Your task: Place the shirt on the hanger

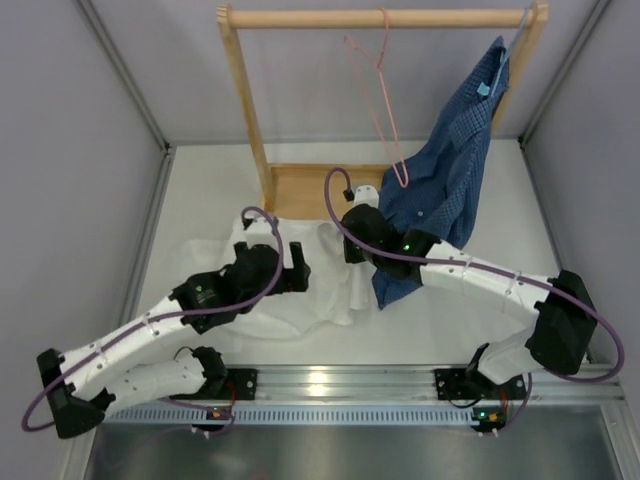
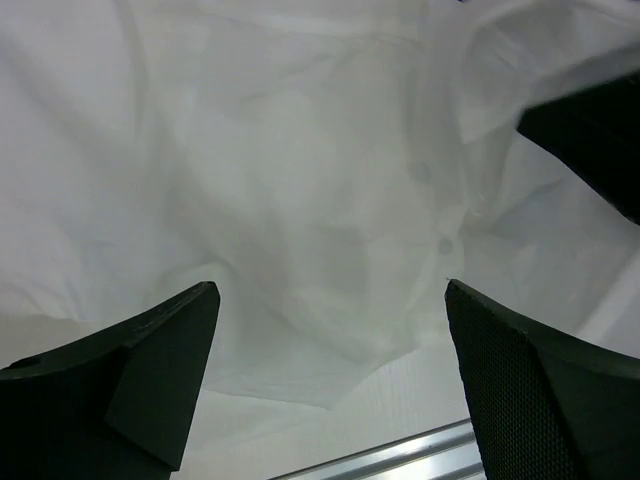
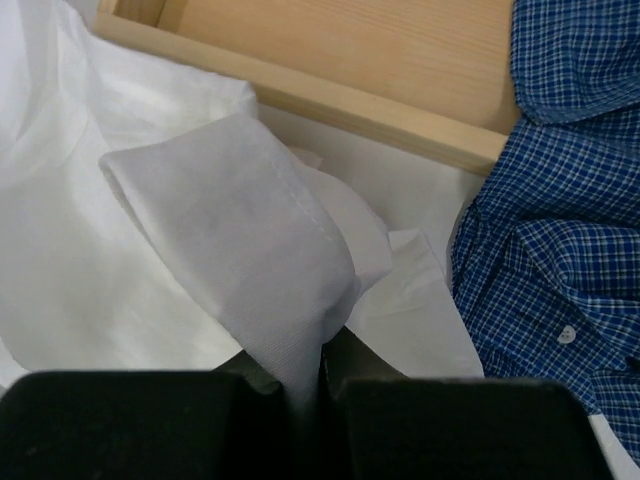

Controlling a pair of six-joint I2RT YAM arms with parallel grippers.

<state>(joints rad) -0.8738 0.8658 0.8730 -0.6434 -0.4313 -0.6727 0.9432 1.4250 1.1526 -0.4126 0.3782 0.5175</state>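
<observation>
The white shirt [image 1: 325, 300] lies crumpled on the table in front of the wooden rack. My left gripper [image 1: 298, 278] hovers over its middle, open wide, and the left wrist view shows the shirt [image 2: 300, 180] with two buttons below the gripper [image 2: 330, 290] and nothing between the fingers. My right gripper [image 1: 352, 245] is shut on a raised fold of the shirt [image 3: 230, 230], the cloth pinched between the jaws of the gripper [image 3: 320, 370]. The pink hanger [image 1: 390, 130] hangs empty from the rack's rod, tilted, behind the right gripper.
The wooden rack has a top rod [image 1: 300, 17] and a base board [image 1: 300, 188] just behind the shirt. A dark blue checked shirt [image 1: 450, 180] hangs from the rod's right end, draping onto the table beside my right arm. Grey walls enclose the table.
</observation>
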